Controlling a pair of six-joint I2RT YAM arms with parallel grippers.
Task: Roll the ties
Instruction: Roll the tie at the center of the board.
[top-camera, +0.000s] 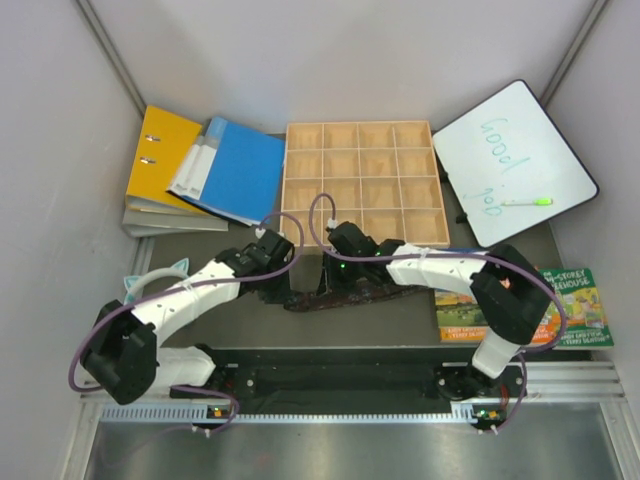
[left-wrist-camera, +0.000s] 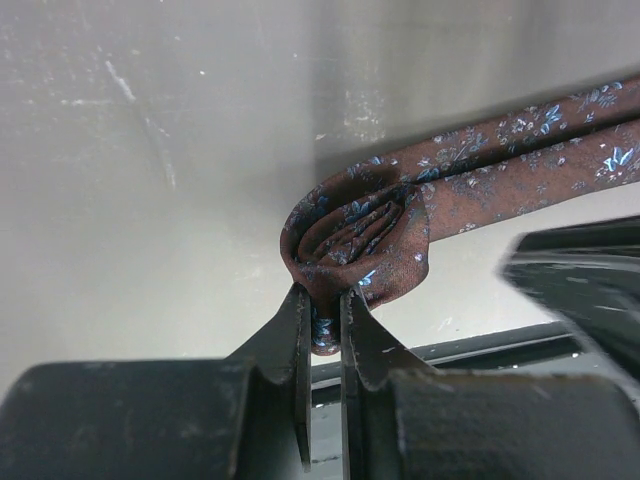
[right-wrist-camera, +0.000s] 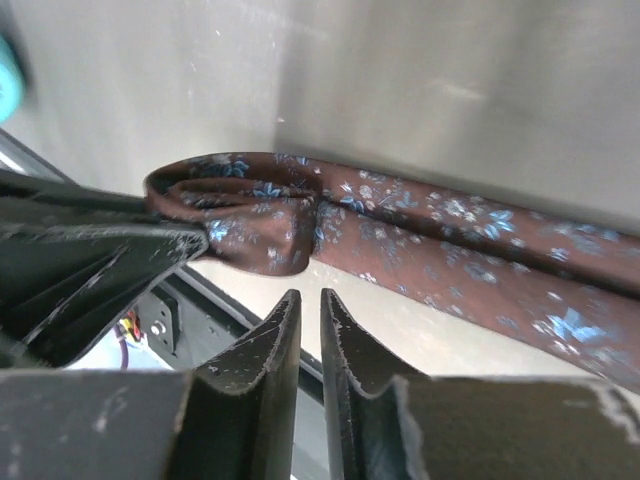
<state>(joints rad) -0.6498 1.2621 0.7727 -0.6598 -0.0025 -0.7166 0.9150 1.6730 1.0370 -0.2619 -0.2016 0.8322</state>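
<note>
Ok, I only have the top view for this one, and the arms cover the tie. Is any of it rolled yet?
Observer: Yes. The left wrist view shows one end of the tie wound into a small roll; the rest runs off unrolled.
Reviewer: What holds the roll?
Observer: The left fingers pinch its lower edge.
Reviewer: And the right arm?
Observer: The right fingers are almost closed with nothing between them; the tie lies just beyond their tips.
</note>
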